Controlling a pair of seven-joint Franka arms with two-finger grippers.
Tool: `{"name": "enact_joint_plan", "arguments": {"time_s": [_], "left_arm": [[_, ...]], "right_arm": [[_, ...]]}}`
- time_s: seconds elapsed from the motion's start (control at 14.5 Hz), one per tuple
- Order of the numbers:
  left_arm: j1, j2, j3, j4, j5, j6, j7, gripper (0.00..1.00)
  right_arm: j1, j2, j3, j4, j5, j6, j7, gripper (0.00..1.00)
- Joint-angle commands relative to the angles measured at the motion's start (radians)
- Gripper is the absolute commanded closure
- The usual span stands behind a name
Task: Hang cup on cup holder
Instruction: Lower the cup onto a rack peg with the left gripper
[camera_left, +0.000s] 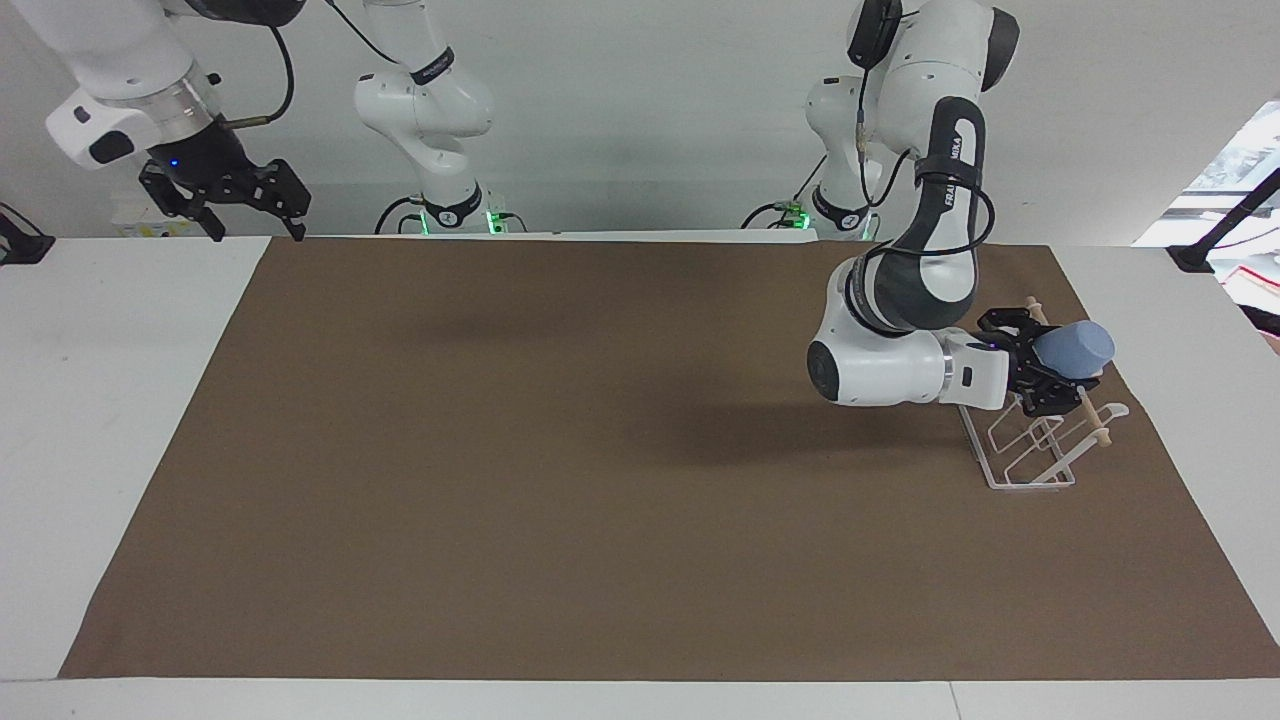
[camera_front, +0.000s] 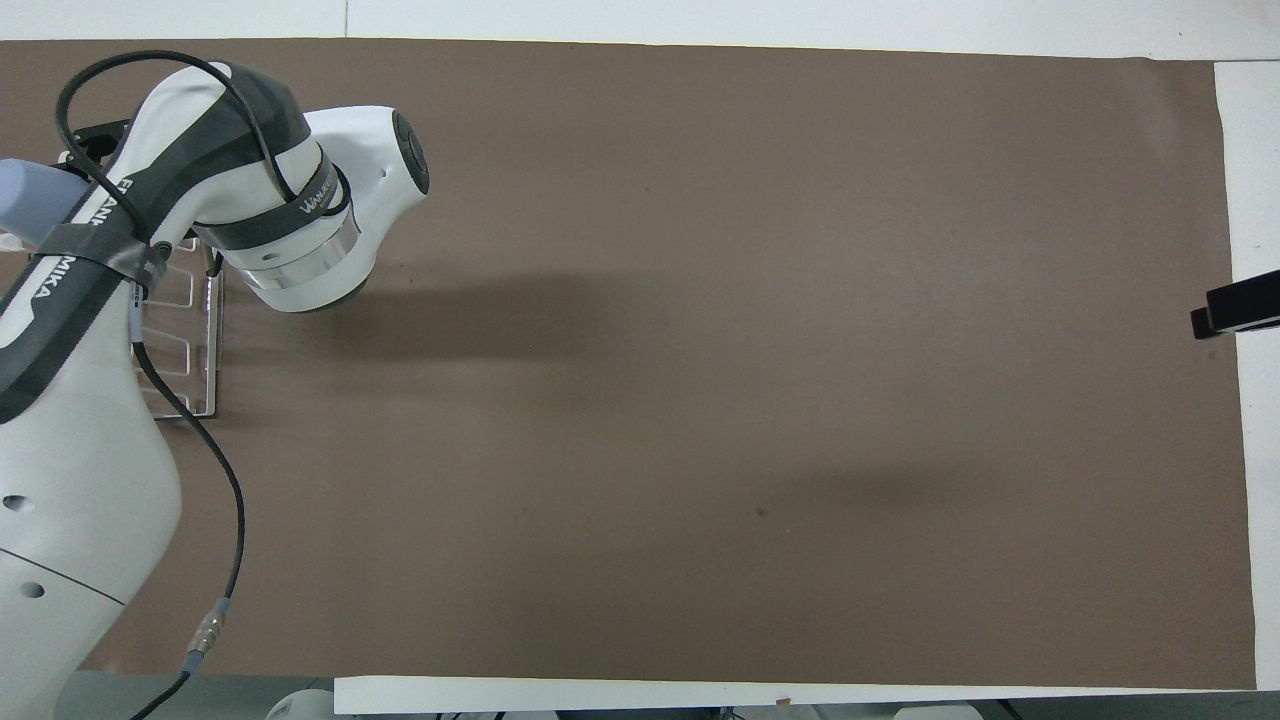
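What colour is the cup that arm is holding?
Light blue; the small plastic cup shows best in the facing view.
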Motion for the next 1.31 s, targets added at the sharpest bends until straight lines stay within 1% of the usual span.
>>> {"name": "enact_joint_plan", "arguments": {"time_s": [0.0,0.14,0.41,0.48,0.62,0.76,0.97,1.24], "left_arm": [[0.021,-0.005,-0.005,-0.046,0.030,0.033,-0.052,1.00],[0.031,0.003,-0.005,-0.057,0.064,0.061,-0.066,1.00],[0.051,0.059,-0.005,-0.043,0.113,0.078,-0.081,1.00],[0.051,0.060,-0.005,-0.043,0.113,0.085,-0.081,1.00],[0.061,0.060,-0.005,-0.045,0.121,0.107,-0.081,1.00],[0.061,0.060,-0.005,-0.052,0.121,0.111,-0.081,1.00],[0.062,0.075,-0.005,-0.055,0.121,0.110,-0.081,1.00],[0.081,0.081,-0.005,-0.055,0.136,0.111,-0.081,1.00]], "right_arm": [[-0.001,0.017,0.010,0.017,-0.019,-0.041,0.011,0.01],[-0.005,0.010,0.011,-0.004,-0.028,-0.040,0.009,0.01],[0.008,0.016,0.007,0.014,-0.048,-0.028,0.023,0.01],[0.033,0.016,-0.004,0.016,-0.060,-0.029,0.025,0.01],[0.077,0.011,-0.062,0.013,-0.058,-0.038,0.023,0.01],[0.088,0.008,-0.064,0.008,-0.057,-0.061,0.025,0.01],[0.091,0.010,-0.061,0.003,-0.048,-0.060,0.022,0.01],[0.085,-0.025,-0.063,-0.041,-0.039,-0.063,0.023,0.01]]}}
